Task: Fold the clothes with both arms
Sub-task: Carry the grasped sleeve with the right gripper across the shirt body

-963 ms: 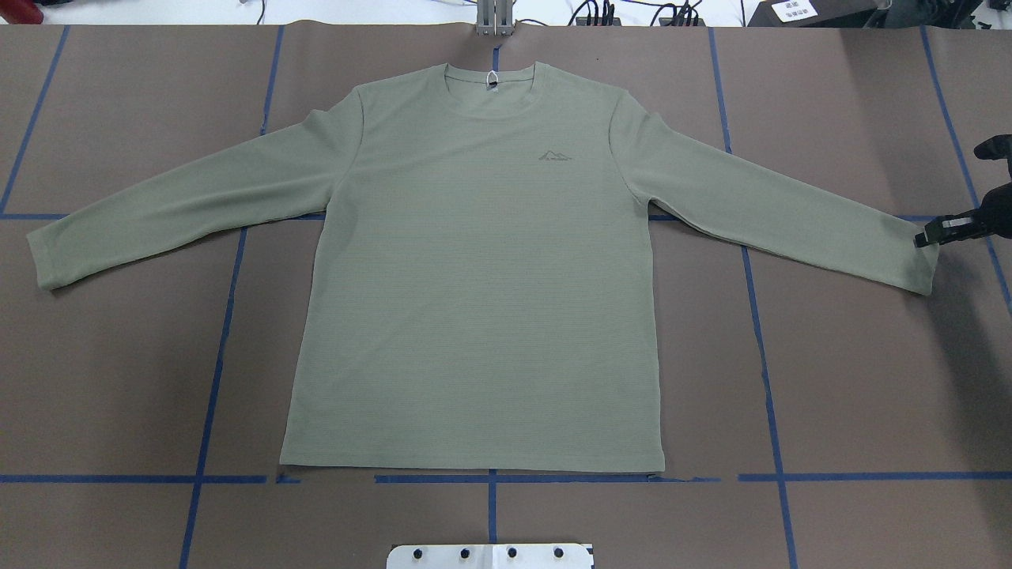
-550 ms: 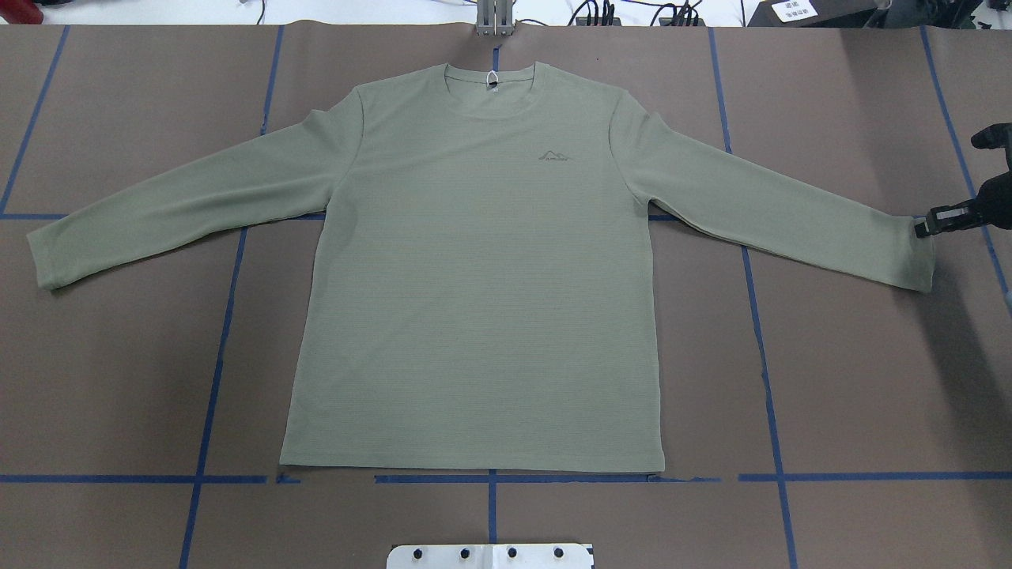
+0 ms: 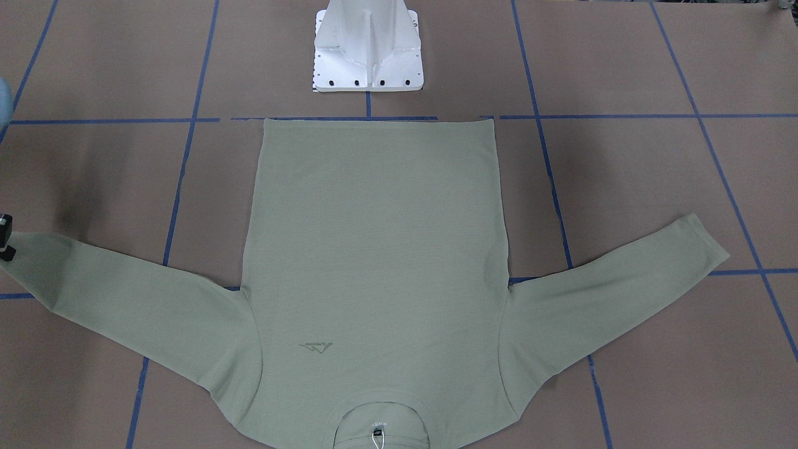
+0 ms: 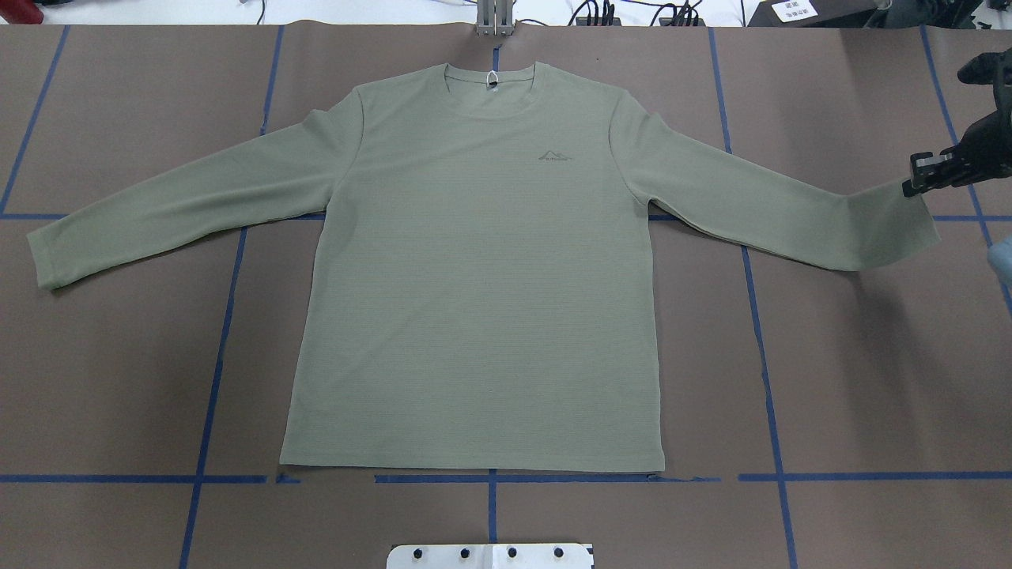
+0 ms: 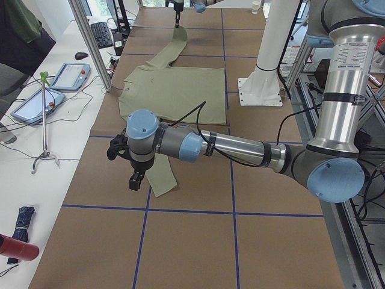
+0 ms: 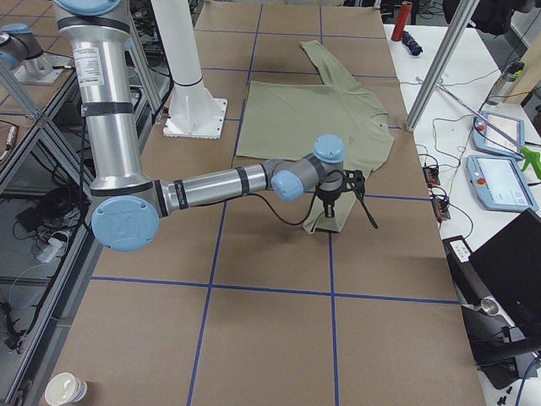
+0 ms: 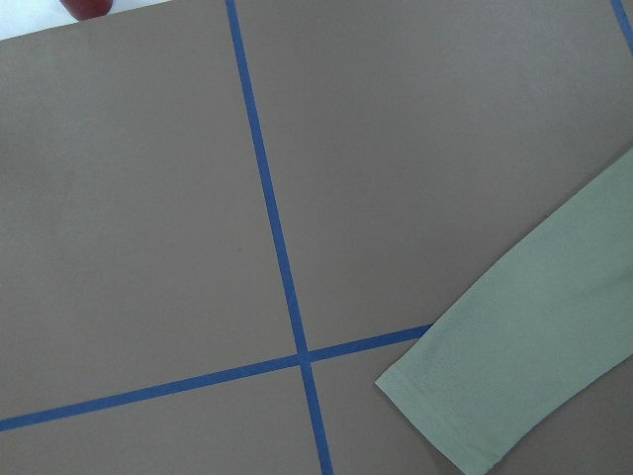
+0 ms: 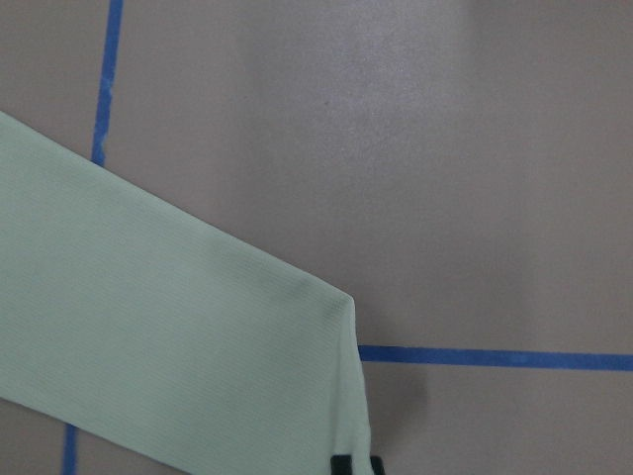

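1. The sage-green long-sleeved shirt [image 4: 474, 300] lies flat on the bench [image 4: 830, 379], front up, at centre frame, collar toward the top, sleeves spread.
2. The right arm [image 6: 211, 182] has its fingers [image 4: 922, 171] pinching the right-edge cuff, which is lifted.
3. The left arm [image 5: 240, 147] hangs just beside the other cuff.

We see a brown surface [image 4: 118, 379] crossed with blue tape [image 4: 118, 478], carrying the spread shirt [image 4: 474, 300] and a white base [image 3: 368, 68].
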